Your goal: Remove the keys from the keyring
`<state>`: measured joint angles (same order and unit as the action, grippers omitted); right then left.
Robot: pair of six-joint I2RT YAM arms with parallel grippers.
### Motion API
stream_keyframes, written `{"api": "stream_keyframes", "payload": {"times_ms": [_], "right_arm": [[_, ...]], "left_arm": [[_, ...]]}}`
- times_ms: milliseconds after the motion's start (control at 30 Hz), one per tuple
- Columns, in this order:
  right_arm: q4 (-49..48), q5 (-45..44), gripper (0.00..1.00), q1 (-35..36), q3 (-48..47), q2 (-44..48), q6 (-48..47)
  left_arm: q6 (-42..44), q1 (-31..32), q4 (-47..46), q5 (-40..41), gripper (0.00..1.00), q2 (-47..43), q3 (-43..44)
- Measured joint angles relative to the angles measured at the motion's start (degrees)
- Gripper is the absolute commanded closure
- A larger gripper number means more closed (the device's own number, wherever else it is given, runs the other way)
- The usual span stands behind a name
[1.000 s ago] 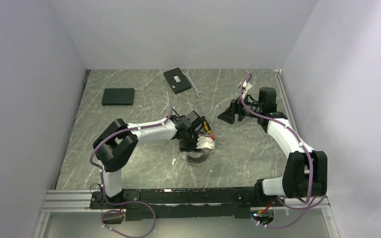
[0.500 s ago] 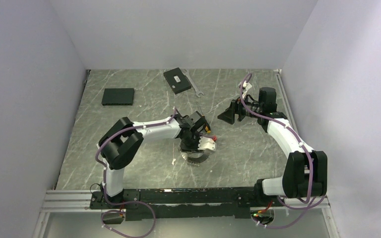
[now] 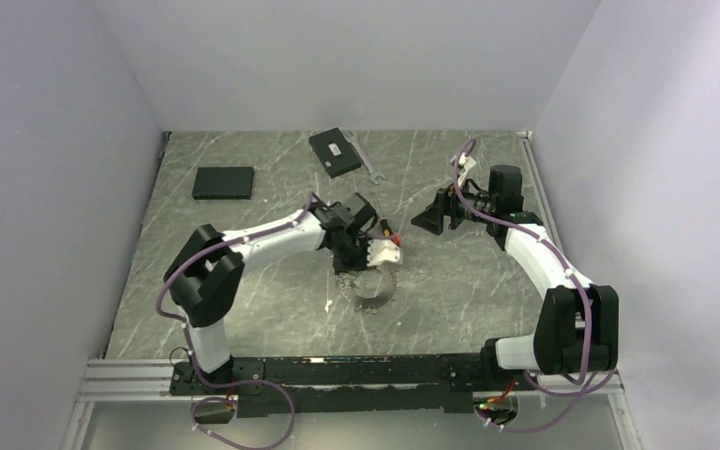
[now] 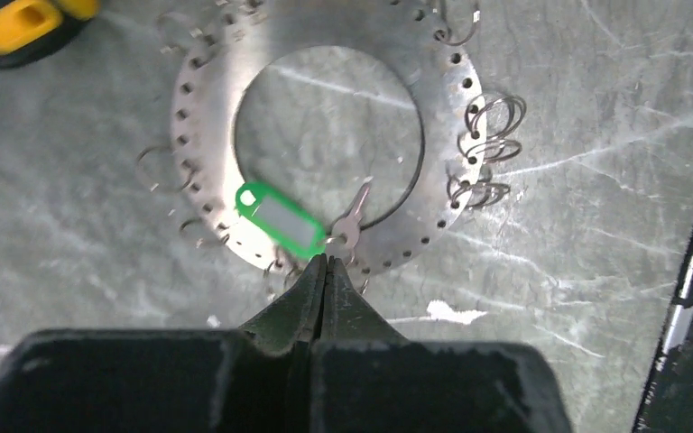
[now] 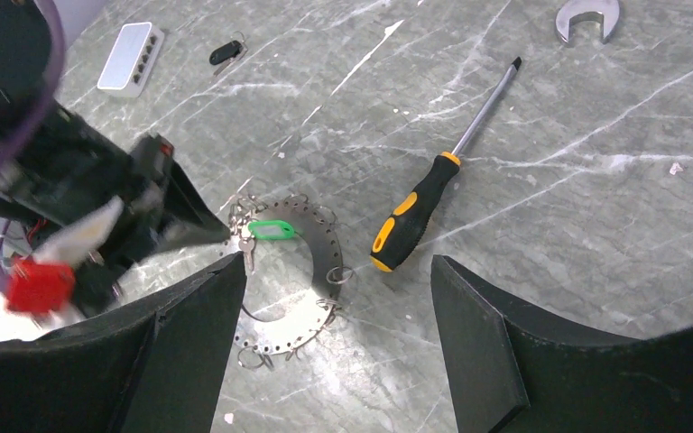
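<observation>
Grey marble table (image 3: 272,319) holds the keyring (image 4: 433,117), a flat round plate full of holes, near the middle. Up close, the left wrist view shows one of the keys (image 4: 350,221) beside the green tag (image 4: 280,219). The left gripper (image 4: 325,269) is pinched tight at the ring's edge there. The right wrist view shows the right gripper (image 5: 338,262) spread wide, and the whole screwdriver (image 5: 415,212) and a wrench (image 5: 586,18).

Just beyond the jaws of the left gripper (image 4: 326,263), whose fingers (image 4: 293,307) look like matt black plastic, the keyring (image 4: 207,108) is brushed, dully shining metal. Its tag (image 4: 280,219) is glossy green plastic, and the key (image 4: 352,219) beside it is dull grey metal. The table (image 4: 595,108) beneath is smooth, marble-patterned and faintly glossy.
</observation>
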<state>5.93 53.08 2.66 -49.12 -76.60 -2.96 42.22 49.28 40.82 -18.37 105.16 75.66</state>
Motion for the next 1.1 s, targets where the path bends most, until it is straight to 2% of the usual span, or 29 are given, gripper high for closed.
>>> {"api": "stream_keyframes", "payload": {"times_ms": [167, 233, 267, 300, 367, 567, 833, 933, 1100], "right_arm": [[0.0, 0.02, 0.21, 0.0, 0.0, -0.02, -0.04], [0.0, 0.07, 0.21, 0.0, 0.0, -0.13, -0.04], [0.0, 0.07, 0.21, 0.0, 0.0, -0.24, -0.04], [0.0, 0.09, 0.21, 0.0, 0.0, -0.35, -0.04], [-0.02, 0.17, 0.21, 0.0, 0.0, -0.61, -0.02], [0.0, 0.22, 0.21, 0.0, 0.02, -1.09, -0.04], [0.0, 0.22, 0.21, 0.0, 0.02, -1.09, -0.02], [0.02, 0.22, 0.21, -0.02, 0.02, -1.09, -0.04], [0.0, 0.22, 0.21, -0.02, 0.02, -1.09, -0.04]], "left_arm": [[-2.64, -5.49, 0.59, -2.54, 0.99, -5.27, -0.37], [-3.21, -7.85, 0.59, -3.37, 0.71, -6.86, -1.09], [-3.65, -8.85, 0.61, -3.41, 0.6, -7.34, -1.44], [-3.76, -9.49, 0.61, -3.37, 0.54, -7.5, -1.55], [-5.27, -9.88, 0.26, -3.61, 0.5, -7.39, -1.57], [-9.2, -7.69, -1.38, -4.57, 0.49, -4.11, -0.5], [-11.45, -4.48, -3.21, -1.7, 0.47, 2.67, 0.26], [-11.65, -3.82, -3.65, -0.07, 0.5, 4.17, 0.26], [-11.87, -2.51, -3.91, 1.95, 0.63, 5.86, 1.4]]}}
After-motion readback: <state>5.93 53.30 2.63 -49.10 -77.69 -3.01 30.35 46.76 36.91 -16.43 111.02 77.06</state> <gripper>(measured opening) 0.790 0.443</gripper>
